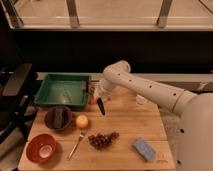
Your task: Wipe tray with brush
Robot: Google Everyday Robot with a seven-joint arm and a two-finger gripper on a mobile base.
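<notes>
The green tray (62, 90) lies at the back left of the wooden table. My gripper (97, 95) hangs just beyond the tray's right edge, a little above the table. It is shut on the slim black brush (101, 107), which points down and slightly to the right, its tip close to the tabletop. The white arm reaches in from the right.
In front of the tray stand a dark-brown bowl (59, 118) and an orange fruit (82, 121). Nearer the front lie a red bowl (41, 148), a silver fork (77, 143), grapes (102, 140) and a blue-grey sponge (145, 149). A clear glass (141, 100) is right of the gripper.
</notes>
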